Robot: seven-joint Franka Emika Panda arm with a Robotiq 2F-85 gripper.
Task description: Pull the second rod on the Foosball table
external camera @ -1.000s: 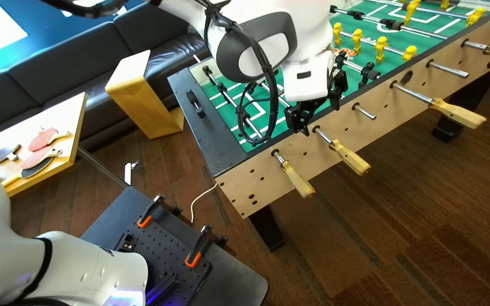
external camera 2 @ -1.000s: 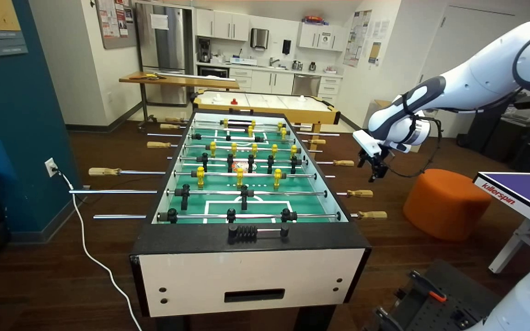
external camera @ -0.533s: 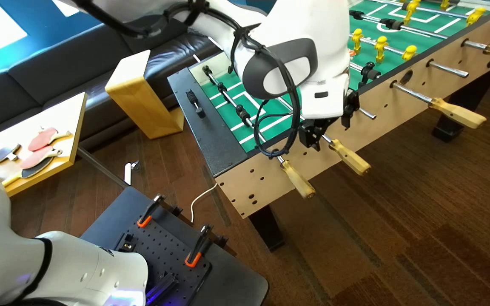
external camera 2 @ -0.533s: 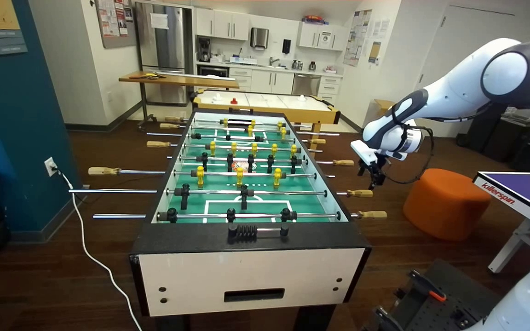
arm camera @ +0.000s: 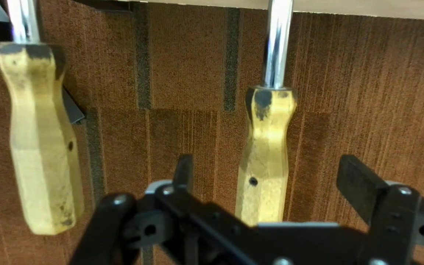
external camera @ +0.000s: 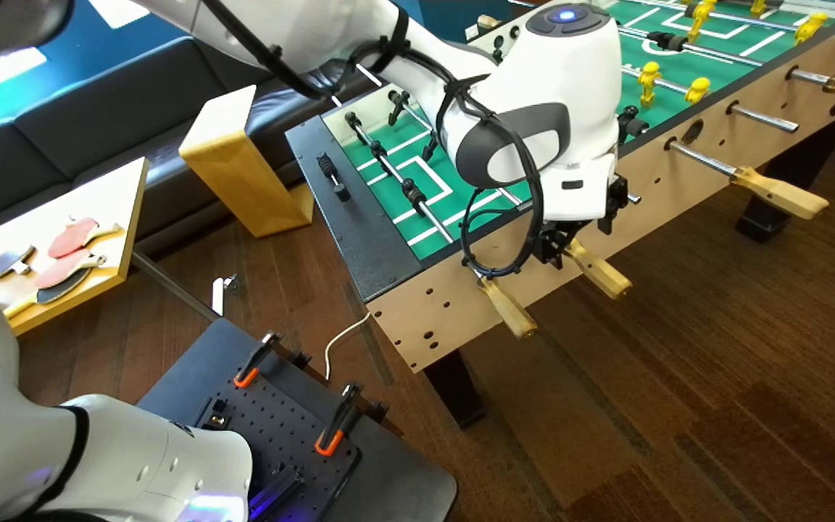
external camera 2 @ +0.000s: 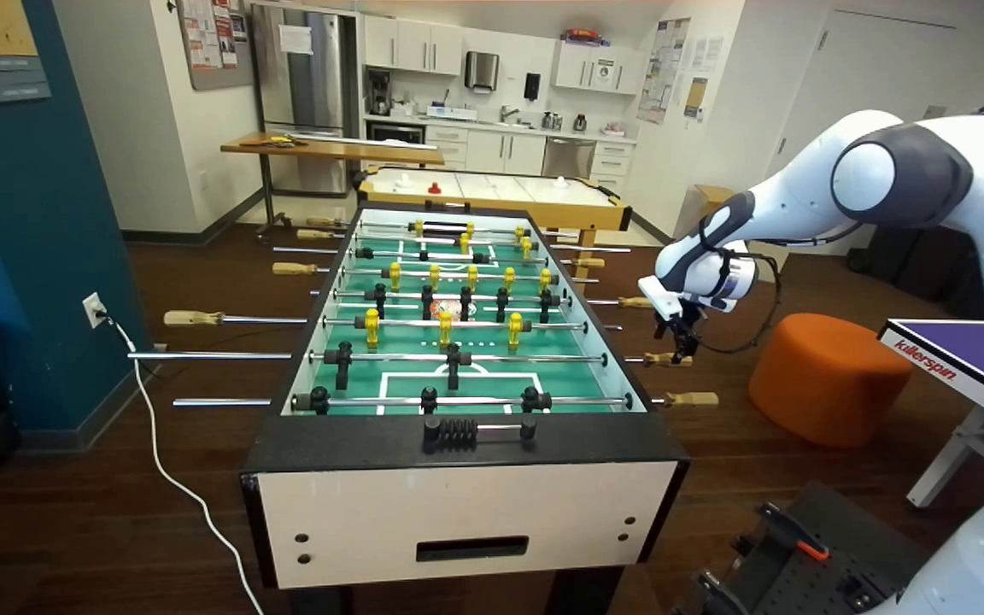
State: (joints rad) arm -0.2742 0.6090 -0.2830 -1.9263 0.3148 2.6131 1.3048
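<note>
The jaws stand apart. In the wrist view one shows on each side of the wooden handle (arm camera: pixel 265 158) of the second rod (arm camera: pixel 279 44), counted from the near end of the foosball tabletop (external camera: pixel 363 228). Brown carpet (arm camera: pixel 315 132) shows between the handle and either jaw, so they are not clamped on it. The handle's lower end is hidden by the base of the jaws; whether the handle lies level with them or beneath them, I cannot tell. The rod runs ahead of the jaws, toward the side panel (arm camera: pixel 366 9) at the top of that view. Left of the jaws, well apart from them, is the first rod's handle (arm camera: pixel 41 147).

A second ago the jaws are higher; now they are down at the second rod's handle, overlapping it in both exterior views. The robot arm (external camera 2: pixel 799 196) comes in from the right of the jaws in an exterior view, its elbow now lower and nearer to them than before. The orange stool (external camera 2: pixel 829 380) is to the right of the jaws there, on the side away from the tabletop. In an exterior view a black cable loop (external camera: pixel 538 196) hangs just left of the jaws, crossing in front of the first rod. Both handles lie where they did a second ago.
</note>
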